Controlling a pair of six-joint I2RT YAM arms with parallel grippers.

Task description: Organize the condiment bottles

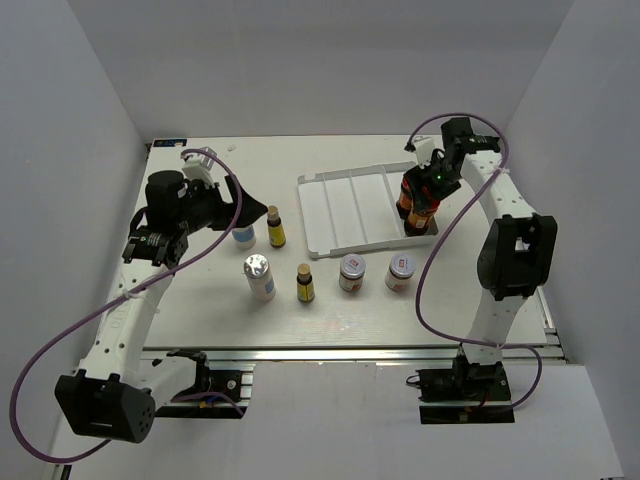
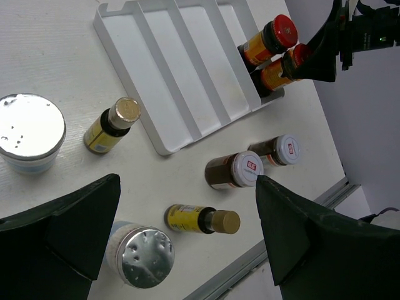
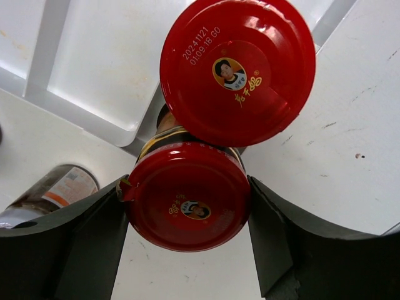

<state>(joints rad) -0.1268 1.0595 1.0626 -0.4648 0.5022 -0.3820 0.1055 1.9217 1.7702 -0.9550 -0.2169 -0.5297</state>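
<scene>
White counter [image 1: 330,322] carries a ribbed white tray [image 1: 345,205] back-right. Front row, left to right, all upright: silver-capped white bottle [image 1: 259,277], slim amber bottle [image 1: 305,283], short jar [image 1: 351,272], second short jar [image 1: 400,270]. Behind, left of the tray: second amber bottle [image 1: 276,227] beside second white bottle [image 1: 243,237].

From behind the arm bases at 6 o'clock, the top external camera looks down over the flat white table [image 1: 200,305]. The left wrist camera looks down from mid-height and the right from close up. All share two round red-capped dark-sauce bottles [image 3: 237,69], at 2 o'clock overhead.
</scene>
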